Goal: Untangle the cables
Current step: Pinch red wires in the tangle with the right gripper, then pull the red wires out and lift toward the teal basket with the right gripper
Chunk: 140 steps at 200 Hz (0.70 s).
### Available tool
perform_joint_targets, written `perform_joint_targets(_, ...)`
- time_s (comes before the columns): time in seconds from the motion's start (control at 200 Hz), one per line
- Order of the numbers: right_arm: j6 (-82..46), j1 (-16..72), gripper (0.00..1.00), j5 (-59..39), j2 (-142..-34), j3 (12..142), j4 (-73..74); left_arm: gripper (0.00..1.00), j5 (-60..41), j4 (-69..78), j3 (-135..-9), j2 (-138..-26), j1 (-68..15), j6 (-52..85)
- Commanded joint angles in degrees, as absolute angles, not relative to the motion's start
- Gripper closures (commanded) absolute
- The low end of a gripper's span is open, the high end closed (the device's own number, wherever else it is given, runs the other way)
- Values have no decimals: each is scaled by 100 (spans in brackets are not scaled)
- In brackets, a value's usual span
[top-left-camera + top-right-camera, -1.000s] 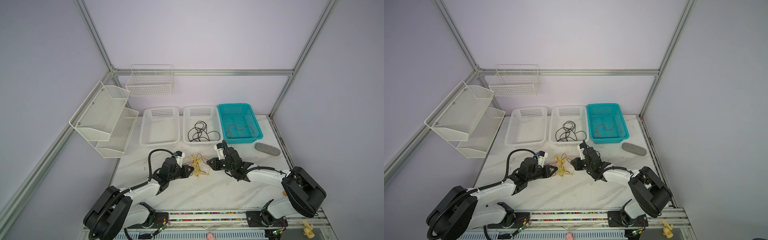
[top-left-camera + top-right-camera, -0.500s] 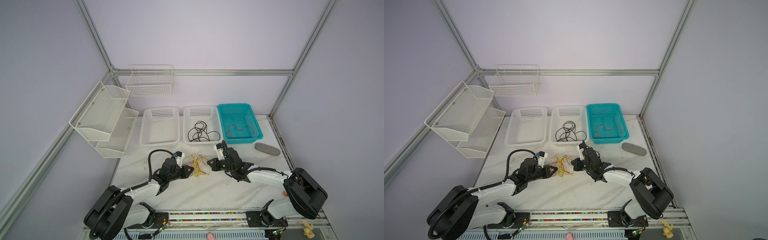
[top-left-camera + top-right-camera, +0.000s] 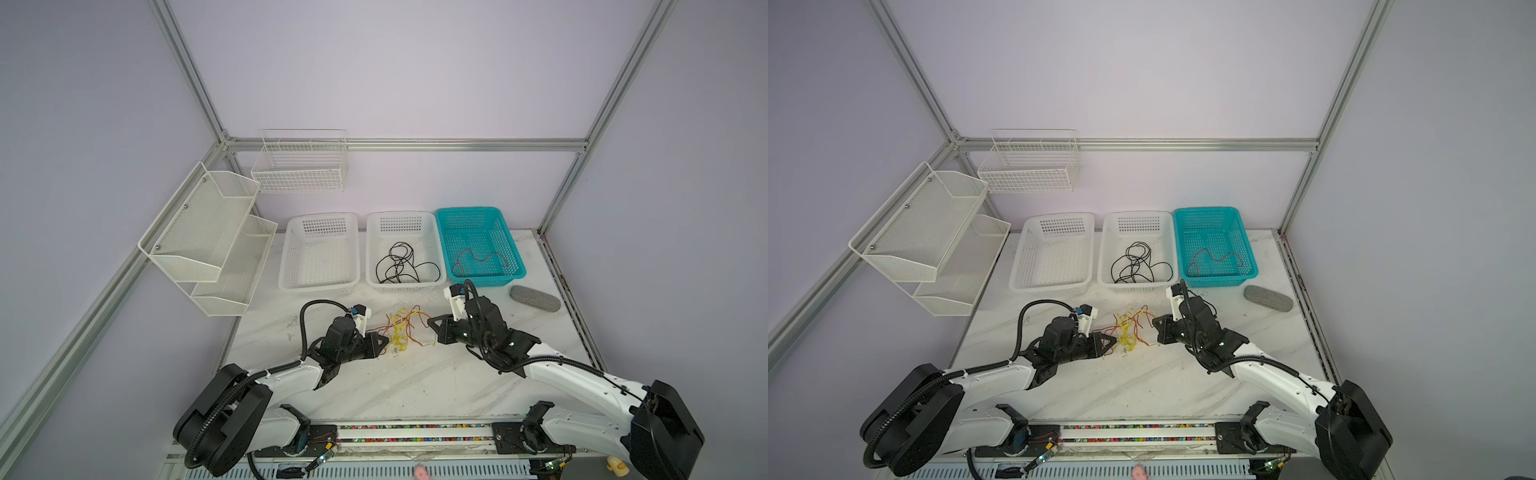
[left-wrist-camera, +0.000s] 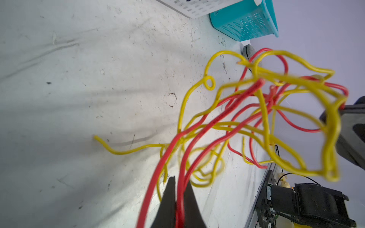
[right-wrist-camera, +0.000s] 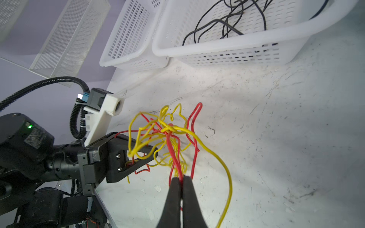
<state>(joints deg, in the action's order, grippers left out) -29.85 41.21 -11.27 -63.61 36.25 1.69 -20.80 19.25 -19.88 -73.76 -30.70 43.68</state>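
Holding a black cable (image 3: 401, 264), the middle white basket (image 3: 402, 214) stands beside a teal basket (image 3: 482, 210) containing a red cable (image 3: 478, 259). Just in front of that white basket, on the worktop (image 3: 415, 382), the red-and-yellow cable tangle (image 3: 405, 332) is clenched by the left end effector (image 3: 384, 341) and right end effector (image 3: 430, 322).

In the left wrist view the nearest yellow loops of the cables (image 4: 332, 126) are blurred, and the right gripper (image 4: 344, 116) is cut by the picture's edge. In the right wrist view a yellow strand (image 5: 229, 181) runs out of the picture. In both top views the tangle is too small to trace single strands.
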Motion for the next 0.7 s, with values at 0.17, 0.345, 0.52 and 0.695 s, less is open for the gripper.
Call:
perform_joint_targets(0.17, -2970, 4078, 100, -602, -5801, 4124, -617, 100, -1932, 1688, -1914, -7366, -3058, 4167)
perform_joint_targets(0.345, -2753, 4023, 100, -203, -5397, 4556, -1257, 100, -1789, 1558, -1865, -7378, -3059, 4072)
perform_joint_targets(0.52, -2586, 3981, 100, 30, -5228, 4986, -1763, 100, -1707, 1471, -1870, -7519, -3059, 4002)
perform_joint_targets(0.695, -2429, 3963, 100, 248, -5057, 5536, -2172, 100, -1653, 1420, -1891, -7696, -3057, 3964)
